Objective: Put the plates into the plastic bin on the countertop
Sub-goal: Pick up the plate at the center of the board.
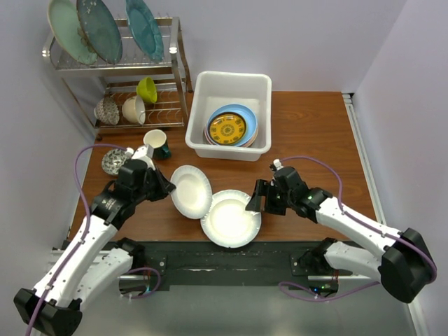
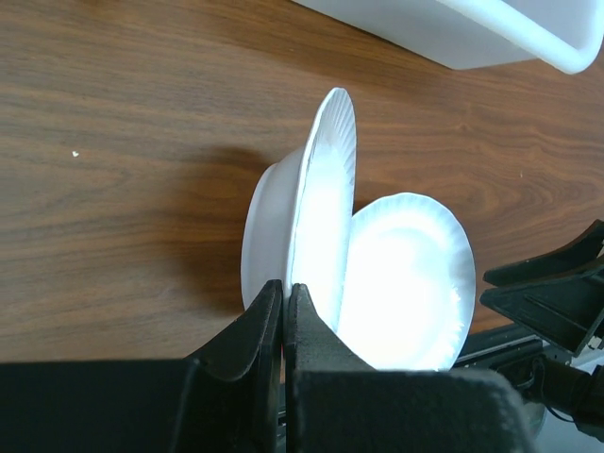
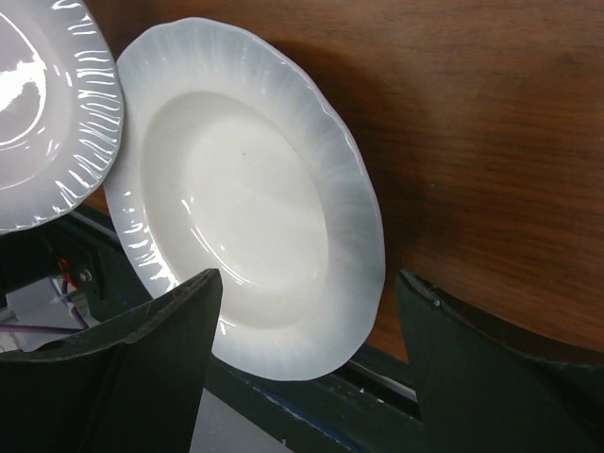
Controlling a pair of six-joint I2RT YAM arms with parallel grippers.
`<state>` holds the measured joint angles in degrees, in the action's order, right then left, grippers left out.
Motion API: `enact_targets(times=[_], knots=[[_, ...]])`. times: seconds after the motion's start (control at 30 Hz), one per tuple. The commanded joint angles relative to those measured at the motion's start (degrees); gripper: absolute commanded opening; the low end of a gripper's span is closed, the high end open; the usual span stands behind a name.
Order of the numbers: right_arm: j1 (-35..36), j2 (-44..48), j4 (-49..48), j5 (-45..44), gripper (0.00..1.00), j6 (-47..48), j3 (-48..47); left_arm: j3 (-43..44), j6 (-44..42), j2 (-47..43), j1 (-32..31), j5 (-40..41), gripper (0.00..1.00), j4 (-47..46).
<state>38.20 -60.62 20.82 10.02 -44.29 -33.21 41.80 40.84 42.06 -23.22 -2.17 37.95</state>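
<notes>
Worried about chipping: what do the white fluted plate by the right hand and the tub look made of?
Plate: probably glazed ceramic, glossy, sharp highlights on its fluted rim. Tub: likely plastic, smooth white, thin walls, rounded corners, rolled rim.

Light: bright, even, overhead.
Glare: we see the flat plate (image 2: 415,274) blown white.
Shadow: soft, left of tilted plate (image 2: 326,189) on countertop (image 2: 113,113).
Focus: our wrist views soften low down.

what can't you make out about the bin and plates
Top view: count of plates under the gold plate in the plastic bin, hidden by it.
Left wrist: bin's inside, cut by the top edge.
Top view: right gripper's contact with the unheld white plate, covered by its body.
</notes>
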Motion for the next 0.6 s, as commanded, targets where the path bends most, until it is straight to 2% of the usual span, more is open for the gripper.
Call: enact_targets(times=[0.0,0.2,0.57], knots=[[-0.31,-1.16,-1.04,-0.53,0.78,0.44,1.04,3.81,-0.32,-1.63,0.90,2.00,0.00,-2.36],[-0.75,-5.91,-7.80,4.29,0.76,-0.79,4.29,3.20,0.99,-2.69,1.34,7.00,0.00,-0.08],[-0.84,-9.78,-16.86,10.37,0.65,-2.55,7.11,-1.11,4.86,-5.15,1.43,11.14,0.00,1.68]])
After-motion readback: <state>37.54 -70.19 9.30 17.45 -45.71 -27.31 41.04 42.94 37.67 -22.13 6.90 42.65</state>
